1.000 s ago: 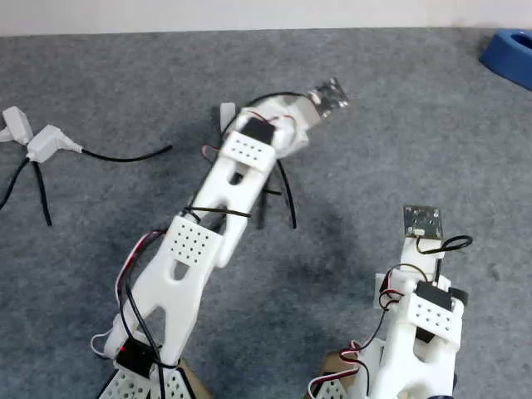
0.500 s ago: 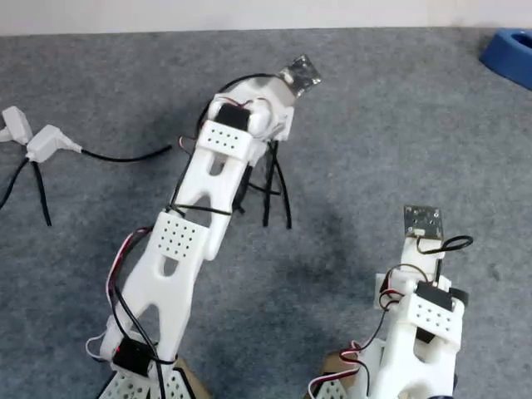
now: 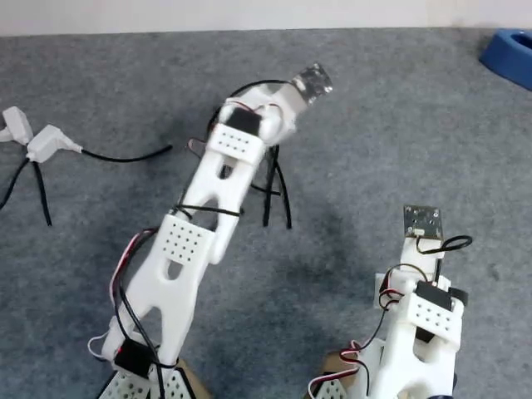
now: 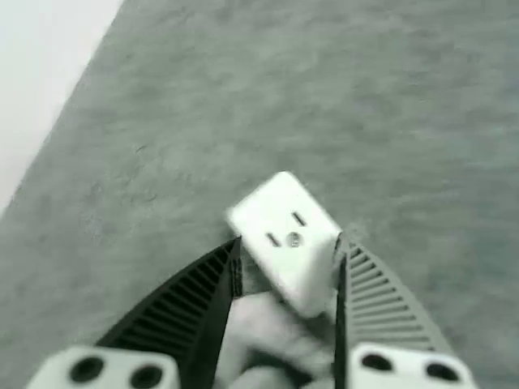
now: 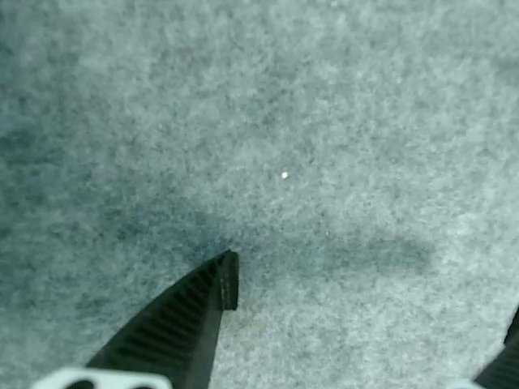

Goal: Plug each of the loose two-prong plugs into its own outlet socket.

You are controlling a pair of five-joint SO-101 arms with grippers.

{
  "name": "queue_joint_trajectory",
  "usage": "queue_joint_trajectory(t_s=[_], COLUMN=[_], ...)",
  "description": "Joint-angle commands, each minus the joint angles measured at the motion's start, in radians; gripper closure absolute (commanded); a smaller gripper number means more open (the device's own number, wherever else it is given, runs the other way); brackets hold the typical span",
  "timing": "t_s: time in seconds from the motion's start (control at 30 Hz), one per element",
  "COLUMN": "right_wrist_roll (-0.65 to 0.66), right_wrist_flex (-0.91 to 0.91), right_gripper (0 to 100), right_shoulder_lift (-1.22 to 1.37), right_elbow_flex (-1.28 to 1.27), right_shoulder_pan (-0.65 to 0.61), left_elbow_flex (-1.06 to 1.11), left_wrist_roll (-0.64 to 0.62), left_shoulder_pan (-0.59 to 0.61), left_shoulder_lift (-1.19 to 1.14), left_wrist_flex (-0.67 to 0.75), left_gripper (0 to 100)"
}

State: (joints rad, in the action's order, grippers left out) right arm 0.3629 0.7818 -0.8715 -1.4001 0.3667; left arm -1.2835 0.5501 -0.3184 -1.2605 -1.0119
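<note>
The left claw (image 4: 287,241) is closed partway on a white socket (image 4: 284,219), one dark ribbed finger (image 4: 212,279) on each side of the block. The socket's face, with two slots and a round hole, is turned up and away from the claw and sits tilted above the grey table (image 4: 389,97). In the high view the left arm (image 3: 212,199) stretches out towards the middle of the far side of the table, with loops of black cable (image 3: 273,187) hanging beside its wrist.

The right claw (image 5: 369,296) is wide open and has hold of nothing, with bare grey table between its fingers. The right arm (image 3: 422,320) stands near the front edge of the table, well apart from the left arm's wrist.

Far off at the left edge of the table lies a white plug (image 3: 48,143) with a black cord (image 3: 125,156) trailing from it towards the middle. A second white plug (image 3: 15,125) lies just beside it, at the very edge. A blue object (image 3: 509,51) sits at the far right corner.
</note>
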Motion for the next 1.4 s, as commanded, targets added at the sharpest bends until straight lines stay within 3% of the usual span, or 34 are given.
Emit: queue_joint_trajectory(t_s=[0.0,0.17,0.4,0.57,0.93,1.07,1.2,1.37], right_wrist_roll=[0.012,0.012,0.032,0.04,0.04,0.043,0.043,0.043], right_wrist_flex=[-0.012,-0.012,-0.012,-0.012,-0.012,-0.012,-0.012,-0.012], right_gripper=[52.3,52.3,52.3,52.3,52.3,52.3,52.3,52.3], right_shoulder_lift=[-0.015,-0.015,-0.012,-0.008,-0.008,-0.008,-0.008,-0.008], right_elbow_flex=[0.004,0.004,0.004,0.004,0.004,0.004,0.004,0.004], right_shoulder_pan=[0.005,0.005,0.005,0.005,0.005,0.005,0.005,0.005], left_elbow_flex=[0.008,0.008,0.01,0.015,0.007,-0.002,-0.124,-0.36], left_wrist_roll=[-0.002,-0.003,0.0,0.003,0.057,0.052,-0.029,-0.034], left_shoulder_pan=[-0.077,-0.114,-0.045,-0.018,-0.05,-0.039,-0.041,-0.088], left_shoulder_lift=[0.004,0.002,0.001,0.001,0.007,0.007,0.007,0.005], left_wrist_flex=[-0.051,-0.069,-0.069,-0.114,-0.279,-0.284,-0.374,-0.483], left_gripper=[79,79,80,100,99,92,82,82])
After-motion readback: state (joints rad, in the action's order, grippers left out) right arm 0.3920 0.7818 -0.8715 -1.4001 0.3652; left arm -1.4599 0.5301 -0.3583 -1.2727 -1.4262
